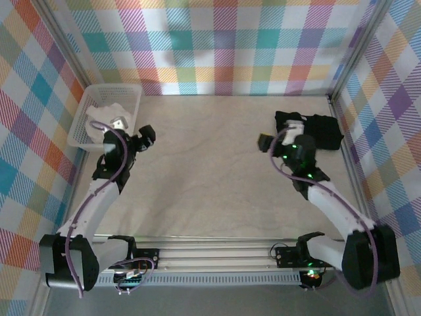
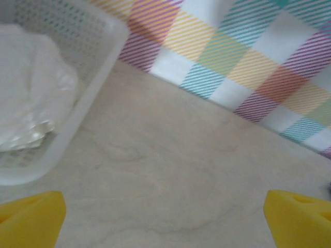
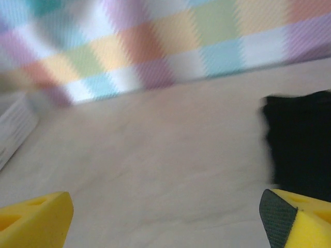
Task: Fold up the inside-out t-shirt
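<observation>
The inside-out t-shirt [image 1: 107, 112] lies bunched up, white and crumpled, inside the white basket [image 1: 131, 92] at the table's back left. In the left wrist view the t-shirt [image 2: 31, 98] fills the basket [image 2: 98, 77] on the left. My left gripper [image 1: 133, 130] hovers just right of the basket's near corner. It is open, its yellow fingertips [image 2: 31, 219] wide apart over bare table. My right gripper [image 1: 279, 132] is open too, with nothing between its yellow fingertips [image 3: 33, 219], just left of the black folded garment [image 1: 319, 130].
The black folded garment [image 3: 302, 144] lies at the back right, close to my right gripper's right finger. Checked walls enclose the table on three sides. The pale table [image 1: 210, 164] stretches between the two arms.
</observation>
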You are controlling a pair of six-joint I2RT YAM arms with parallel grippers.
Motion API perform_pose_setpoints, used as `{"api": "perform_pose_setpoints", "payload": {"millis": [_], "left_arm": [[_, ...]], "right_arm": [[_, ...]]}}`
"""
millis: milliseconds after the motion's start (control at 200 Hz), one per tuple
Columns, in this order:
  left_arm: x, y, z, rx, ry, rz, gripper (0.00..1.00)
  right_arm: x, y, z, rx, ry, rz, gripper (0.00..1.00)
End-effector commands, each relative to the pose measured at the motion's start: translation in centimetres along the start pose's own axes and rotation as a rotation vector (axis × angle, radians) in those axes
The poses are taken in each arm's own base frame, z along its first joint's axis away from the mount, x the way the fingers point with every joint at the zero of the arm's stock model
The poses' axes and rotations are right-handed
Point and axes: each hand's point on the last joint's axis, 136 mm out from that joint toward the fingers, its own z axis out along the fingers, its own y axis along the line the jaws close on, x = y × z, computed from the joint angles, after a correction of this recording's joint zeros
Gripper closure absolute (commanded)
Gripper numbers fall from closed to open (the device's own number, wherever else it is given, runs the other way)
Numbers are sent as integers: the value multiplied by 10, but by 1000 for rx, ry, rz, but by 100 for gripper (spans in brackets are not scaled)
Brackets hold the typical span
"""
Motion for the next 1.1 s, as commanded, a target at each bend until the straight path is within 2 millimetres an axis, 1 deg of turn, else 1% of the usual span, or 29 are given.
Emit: {"api": "perform_pose_setpoints", "payload": {"millis": [0,55,95,120,150,180,195,215,235,270,310,325,420,430,505,555,615,625,635,715,740,775,870,920,965,1010,1049,1094], "left_arm": [[-34,55,17,-212,14,-102,4],[-45,74,29,-252,14,-145,4],[-47,90,43,-288,44,-166,4],[-52,95,50,-305,56,-173,4],[-53,107,62,-344,84,-182,4],[-57,114,71,-370,99,-184,3],[-54,120,79,-390,118,-179,3],[-56,125,87,-409,124,-171,3],[-52,133,92,-446,157,-161,2],[-52,142,103,-493,181,-134,2],[-49,155,116,-548,216,-107,1],[-45,160,120,-567,235,-98,0],[-44,178,147,-637,281,-40,0],[-42,181,150,-644,291,-33,0],[-42,188,168,-659,324,14,0],[-37,195,180,-674,355,38,0],[-27,203,192,-686,393,54,4],[-28,203,194,-685,394,56,4],[-24,206,196,-688,406,55,5],[-11,209,212,-665,454,49,13],[-10,208,216,-653,459,48,17],[-5,209,222,-643,471,46,19],[-4,207,234,-615,487,36,36],[-5,204,239,-597,491,30,48],[-9,201,241,-583,484,23,59],[-19,195,241,-566,467,16,72],[-32,188,238,-548,440,11,86],[-50,179,232,-535,399,2,97]], "right_arm": [[30,39,26,-125,156,-37,6],[36,41,32,-142,170,-14,6],[38,41,35,-145,170,-5,6],[40,40,36,-142,171,0,5],[41,39,38,-137,172,1,5],[42,38,39,-133,174,5,5],[42,38,40,-130,175,5,5],[43,37,40,-129,176,5,5],[44,37,41,-128,178,6,4],[45,36,42,-124,180,4,4],[45,35,42,-120,180,4,4],[45,34,43,-116,178,3,3],[46,32,42,-102,175,-2,2],[46,32,41,-102,175,-2,2],[46,30,39,-97,173,-6,2],[47,29,39,-91,171,-8,1],[49,27,38,-83,170,-6,1],[49,26,38,-82,170,-6,1],[49,26,38,-82,170,-6,1],[54,24,38,-76,179,5,1],[55,24,38,-75,179,8,0],[57,23,38,-73,183,15,0],[59,23,37,-73,190,26,0],[59,22,36,-69,194,29,0],[58,22,33,-66,194,28,0],[56,21,30,-58,189,28,0],[54,21,27,-52,183,29,0],[52,20,24,-46,174,28,0]]}}
